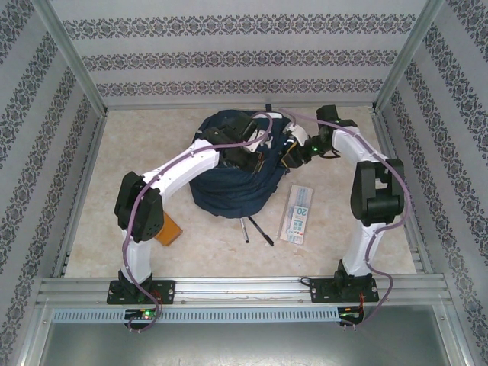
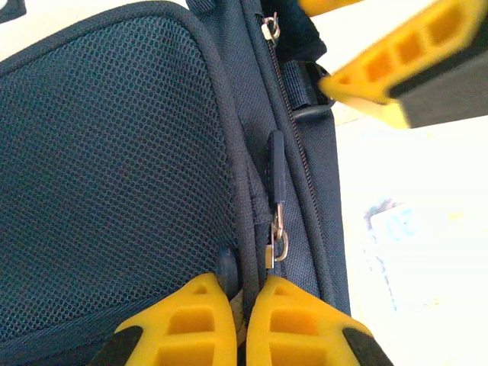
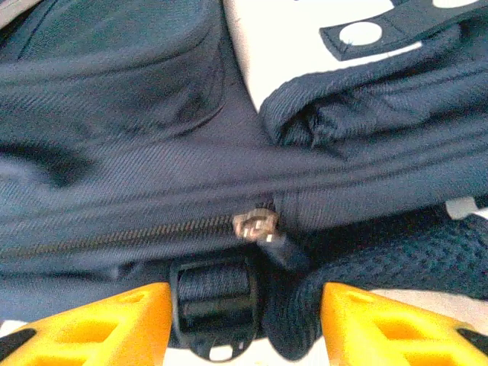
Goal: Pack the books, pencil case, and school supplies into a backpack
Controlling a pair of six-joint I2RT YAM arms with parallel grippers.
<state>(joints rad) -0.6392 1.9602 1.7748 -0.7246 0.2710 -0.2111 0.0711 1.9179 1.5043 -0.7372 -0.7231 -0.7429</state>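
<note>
Top: backpack [image 1: 225,194] sits mid-table, both arms bent over it, pencil case [image 1: 297,213] lying out beside it. Left wrist: left gripper [image 2: 244,305] pinched shut on the backpack's seam; I fear it slips if pulled. Right wrist: right gripper [image 3: 240,305] half open, empty, astride the zipper pull [image 3: 259,227]; it may grab the buckle [image 3: 213,293] instead.

Orange booklet [image 1: 172,231] beside backpack [image 1: 229,192]: half hidden by L arm [image 1: 141,204]. Pencil case [image 2: 393,226] beside backpack: washed out, print blurry.
</note>
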